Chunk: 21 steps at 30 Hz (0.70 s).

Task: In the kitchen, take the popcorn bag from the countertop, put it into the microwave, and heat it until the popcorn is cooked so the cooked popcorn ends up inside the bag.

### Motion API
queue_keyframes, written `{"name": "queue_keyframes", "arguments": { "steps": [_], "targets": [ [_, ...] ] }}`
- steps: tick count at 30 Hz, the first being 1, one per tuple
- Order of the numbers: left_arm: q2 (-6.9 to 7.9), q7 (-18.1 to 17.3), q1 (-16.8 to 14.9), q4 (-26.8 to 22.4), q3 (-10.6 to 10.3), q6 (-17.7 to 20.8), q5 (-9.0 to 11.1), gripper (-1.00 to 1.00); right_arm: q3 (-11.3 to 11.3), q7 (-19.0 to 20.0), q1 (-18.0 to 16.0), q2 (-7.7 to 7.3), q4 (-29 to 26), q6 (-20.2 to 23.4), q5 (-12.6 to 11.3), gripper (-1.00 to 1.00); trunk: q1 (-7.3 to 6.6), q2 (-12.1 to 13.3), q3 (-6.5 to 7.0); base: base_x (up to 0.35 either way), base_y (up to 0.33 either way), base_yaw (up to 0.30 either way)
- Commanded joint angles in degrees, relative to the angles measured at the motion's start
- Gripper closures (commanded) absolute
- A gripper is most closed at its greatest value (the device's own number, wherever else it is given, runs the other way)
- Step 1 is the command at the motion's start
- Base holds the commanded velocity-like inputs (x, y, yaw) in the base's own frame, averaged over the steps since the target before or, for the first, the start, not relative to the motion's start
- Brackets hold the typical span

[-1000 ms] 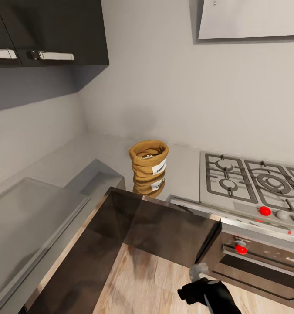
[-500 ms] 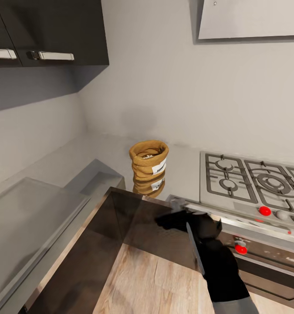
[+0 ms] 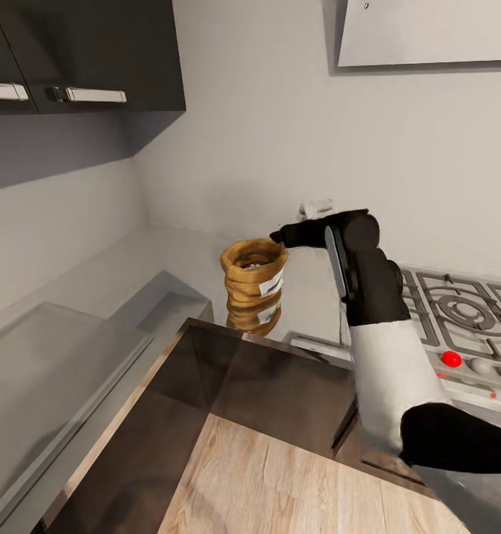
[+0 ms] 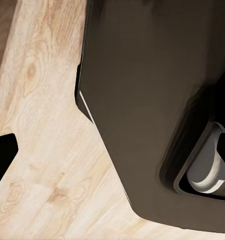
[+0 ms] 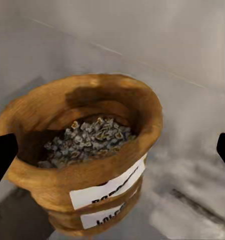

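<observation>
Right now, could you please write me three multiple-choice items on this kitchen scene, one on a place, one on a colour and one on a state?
1. Where does the squat tan-brown paper popcorn bag stand?
A. on the glossy grey countertop, left of the steel gas hob
B. on the hob
C. on the wooden floor

2. What colour is the hob's round knob?
A. blue
B. red
C. green

3. How is the right tool?
A. shut on the bag
B. shut beside the bag
C. open, fingertips either side of the bag

Answers: 1 A, the head view shows the bag on the counter beside the hob; 2 B, the knob is bright red; 3 C, the right wrist view shows dark fingertips wide apart, the bag between them.
</observation>
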Motion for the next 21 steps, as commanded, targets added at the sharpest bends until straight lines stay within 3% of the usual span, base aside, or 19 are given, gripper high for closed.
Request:
{"name": "queue_keyframes", "arguments": {
  "steps": [1, 2, 4, 7, 9, 11, 14, 17, 19, 21],
  "targets": [
    [0.00, -0.01, -0.01, -0.01, 0.07, -0.14, 0.27, -1.00, -1.74, 0.47, -2.89, 0.02, 3.72, 0.23, 0.47, -1.00, 0.00, -0.04, -0.06, 0.000, 0.000, 0.000],
    [0.00, -0.01, -0.01, -0.01, 0.07, -0.13, 0.27, -1.00, -3.97, 0.47, -6.73, 0.02, 9.11, 0.23, 0.55, -1.00, 0.00, -0.04, -0.06, 0.000, 0.000, 0.000],
    [0.00, -0.01, -0.01, -0.01, 0.07, -0.13, 0.26, -1.00, -6.32, 0.38, -12.65, 0.02, 17.37, 0.23, 0.66, -1.00, 0.00, -0.04, -0.06, 0.000, 0.000, 0.000],
    [0.00, -0.01, -0.01, -0.01, 0.07, -0.14, 0.27, -1.00, -7.29, -0.86, -18.20, 0.02, 25.03, 0.23, 0.76, -1.00, 0.00, -0.04, -0.06, 0.000, 0.000, 0.000],
    [0.00, -0.01, -0.01, -0.01, 0.07, -0.14, 0.27, -1.00, -7.55, -2.60, -20.17, 0.02, 28.42, 0.23, 0.77, -1.00, 0.00, -0.04, -0.06, 0.000, 0.000, 0.000],
    [0.00, -0.01, -0.01, -0.01, 0.07, -0.13, 0.27, -1.00, -8.04, -4.31, -20.74, 0.02, 29.72, 0.23, 0.78, -1.00, 0.00, -0.04, -0.06, 0.000, 0.000, 0.000],
    [0.00, -0.01, -0.01, -0.01, 0.07, -0.15, 0.27, -1.00, -12.35, -7.44, -21.06, 0.02, 30.87, 0.23, 0.78, -1.00, 0.00, -0.04, -0.06, 0.000, 0.000, 0.000],
    [0.00, -0.01, -0.01, -0.01, 0.07, -0.15, 0.27, -1.00, -14.99, -9.70, -21.11, 0.02, 31.54, 0.23, 0.72, -1.00, 0.00, -0.04, -0.06, 0.000, 0.000, 0.000],
    [0.00, -0.01, -0.01, -0.01, 0.11, -0.15, 0.27, -1.00, -15.11, -10.64, -21.11, 0.02, 31.80, 0.23, 0.94, -1.00, 0.00, -0.04, -0.06, 0.000, 0.000, 0.000],
    [0.00, -0.01, -0.01, -0.01, 0.14, -0.15, 0.27, -1.00, -15.19, -14.24, -21.07, 0.02, 32.23, 0.23, 0.87, -1.00, 0.00, -0.04, -0.06, 0.000, 0.000, 0.000]
  ]
}}
